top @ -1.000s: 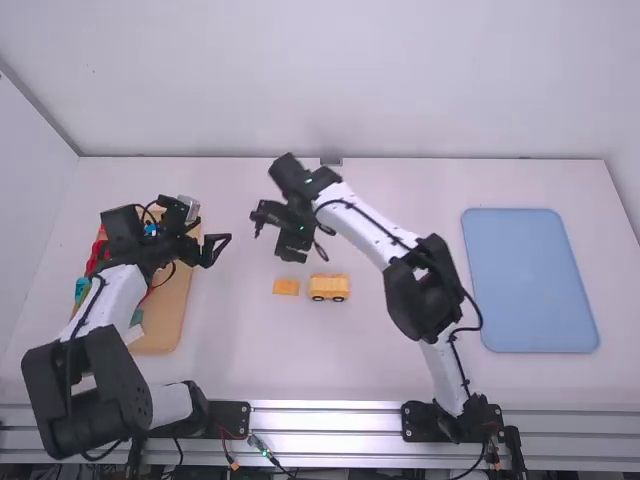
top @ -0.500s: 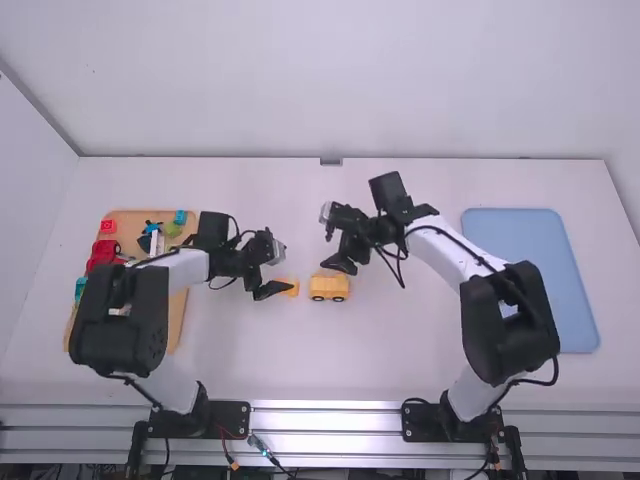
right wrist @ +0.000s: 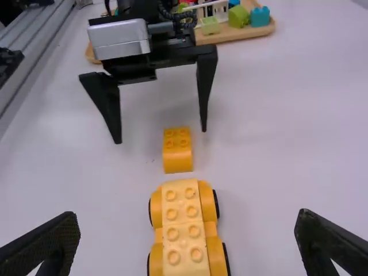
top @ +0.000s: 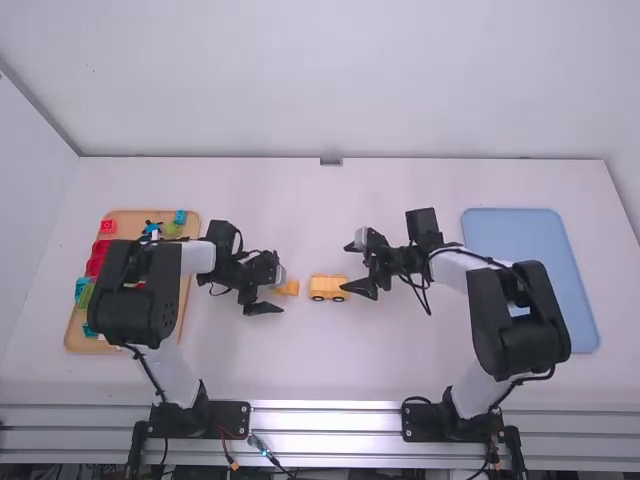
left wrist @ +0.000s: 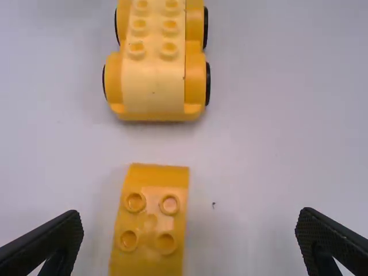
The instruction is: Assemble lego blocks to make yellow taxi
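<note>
- So, the left gripper [top: 278, 291] is hanging over the small orange block [left wrist: 150, 224], with its fingers standing wide, one on either side of it.
- That block is sitting on the white table [top: 250, 360], four studs facing up, and its smooth rounded end is pointing at the car base [left wrist: 154, 86].
- As for the car base, it's resting upright on its black wheels just beside the block, with a bit of bare table showing between them. It's wearing orange sides and a paler yellow strip down the middle, studs running along it in pairs.
- Over at the other end of the car base, the right gripper [top: 350, 268] is hovering with its fingers spread wide too. Can't really tell how high up it's sitting.
- The two parts are lying roughly in line between the grippers, apart from each other, so the taxi's sitting there in separate pieces.
- Off to the left, the wooden board [top: 75, 335] is carrying a bunch of colourful pieces, a red block [top: 108, 226] among them, and the left arm is partly covering it.
- Way over on the right, a blue tray [top: 530, 235] is lying flat, and the right arm is overlapping its near left part.
</note>
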